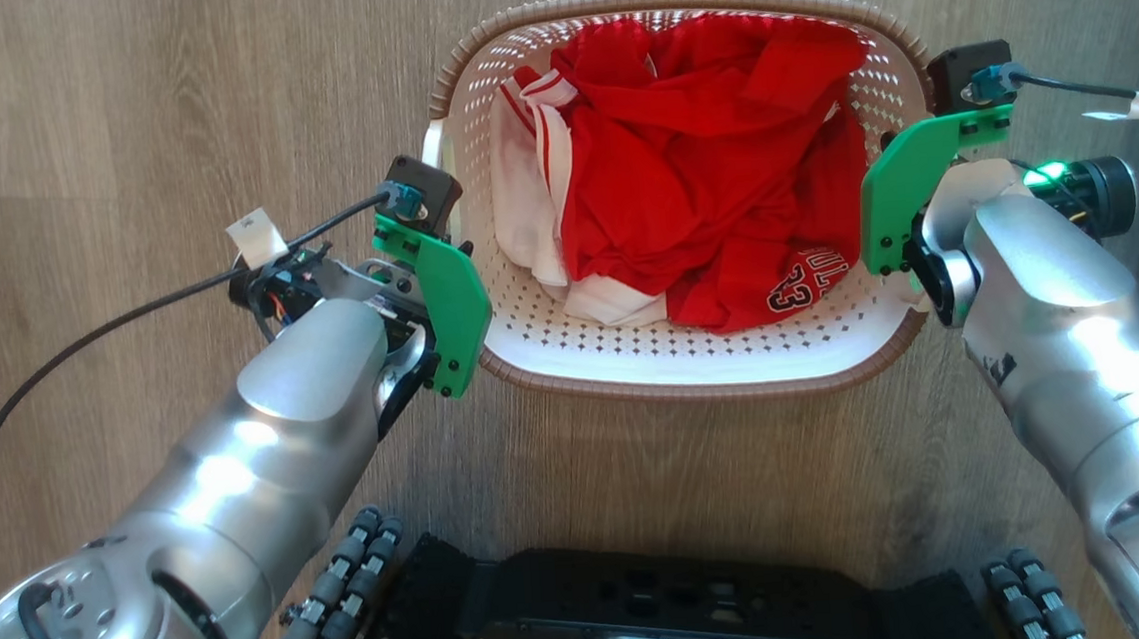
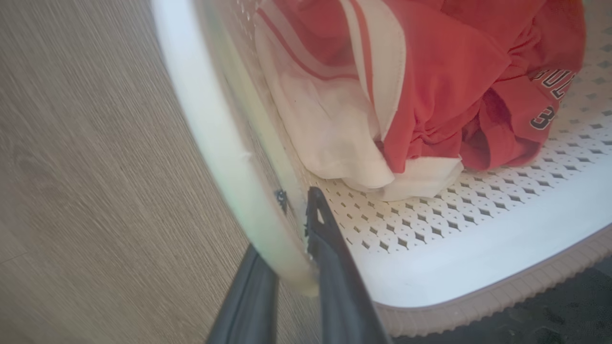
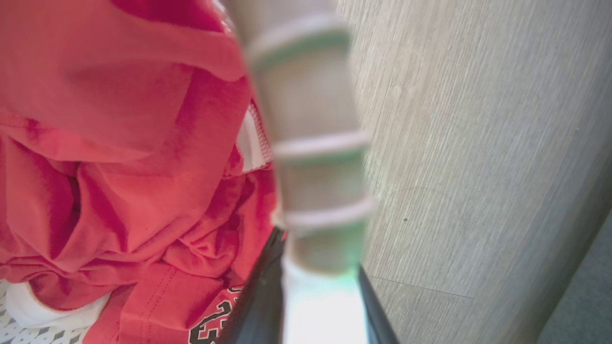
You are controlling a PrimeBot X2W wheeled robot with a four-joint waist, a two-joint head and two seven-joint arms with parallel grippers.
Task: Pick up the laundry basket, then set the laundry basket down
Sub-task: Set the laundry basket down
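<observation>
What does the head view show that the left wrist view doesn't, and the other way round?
Head view: the whole laundry basket with its brown rim all round, both silver arms beside it, the robot's dark base. Left wrist view: the left end effector, dark fingers gripping the basket's white handle between them. Both: the red and white clothes, the perforated basket bottom, the wood floor.

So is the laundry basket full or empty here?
Partly full: the laundry basket holds red and white clothes, with bare perforated floor showing along its near side.

The laundry basket (image 3: pixel 315 143) is blurred up close, and the jersey number (image 3: pixel 210 329) is cut off.
</observation>
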